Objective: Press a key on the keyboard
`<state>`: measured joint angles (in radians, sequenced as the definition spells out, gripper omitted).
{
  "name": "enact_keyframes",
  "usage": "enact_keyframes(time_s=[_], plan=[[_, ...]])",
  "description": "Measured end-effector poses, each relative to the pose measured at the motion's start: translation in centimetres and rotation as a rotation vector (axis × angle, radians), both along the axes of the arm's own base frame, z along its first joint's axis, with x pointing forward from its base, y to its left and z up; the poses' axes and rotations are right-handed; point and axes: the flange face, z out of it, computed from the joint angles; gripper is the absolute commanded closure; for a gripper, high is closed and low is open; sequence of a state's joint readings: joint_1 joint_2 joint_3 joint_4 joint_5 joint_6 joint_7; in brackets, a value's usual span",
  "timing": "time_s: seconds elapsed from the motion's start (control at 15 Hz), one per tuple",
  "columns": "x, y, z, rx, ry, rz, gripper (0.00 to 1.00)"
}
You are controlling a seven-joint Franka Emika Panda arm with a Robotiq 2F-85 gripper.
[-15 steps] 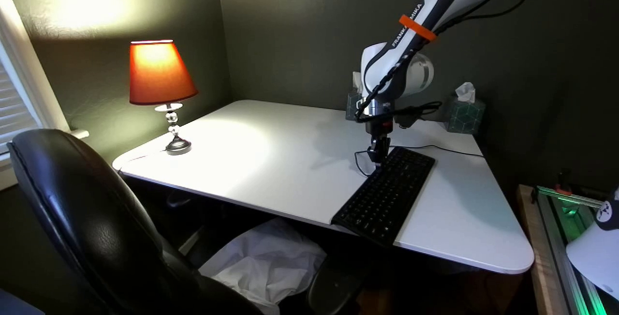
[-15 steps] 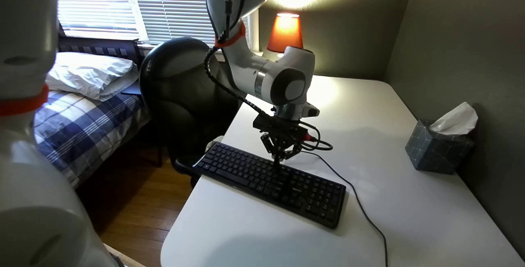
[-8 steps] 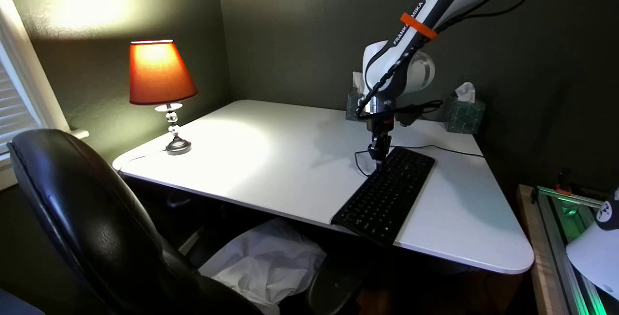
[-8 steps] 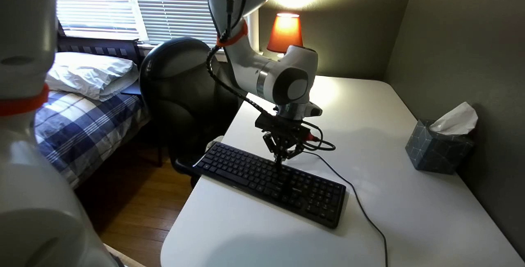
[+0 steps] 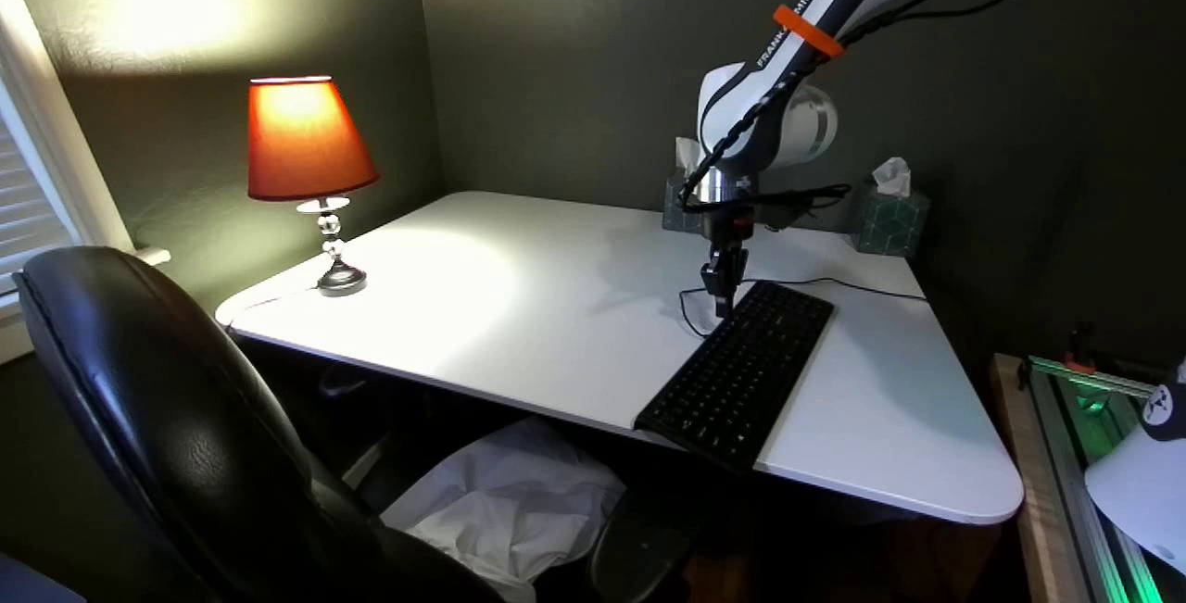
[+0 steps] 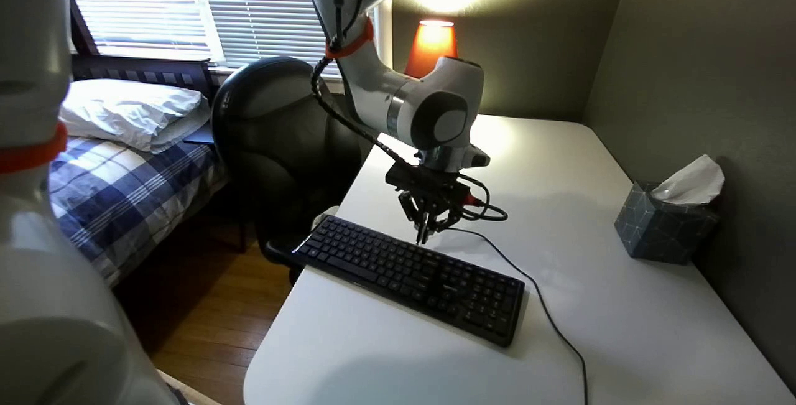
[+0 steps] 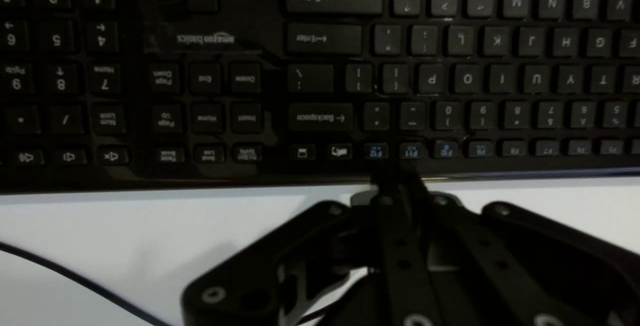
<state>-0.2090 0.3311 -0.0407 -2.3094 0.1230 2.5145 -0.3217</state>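
One keyboard [image 6: 410, 277], left end toward chair [image 6: 280, 150]
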Motion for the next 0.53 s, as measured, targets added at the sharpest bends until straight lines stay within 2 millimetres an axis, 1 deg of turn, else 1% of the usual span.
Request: enact_keyframes(time_s=[0.4,0.47,0.53], plan=[[-0.2,0.3,1.5,0.009,-0.025,-0.009,0.16],[-0.4,0.3,1.7,0.009,-0.028,-0.01,0.07],[-0.5,0.3,1.9,0.008,-0.031,-0.009,0.01]])
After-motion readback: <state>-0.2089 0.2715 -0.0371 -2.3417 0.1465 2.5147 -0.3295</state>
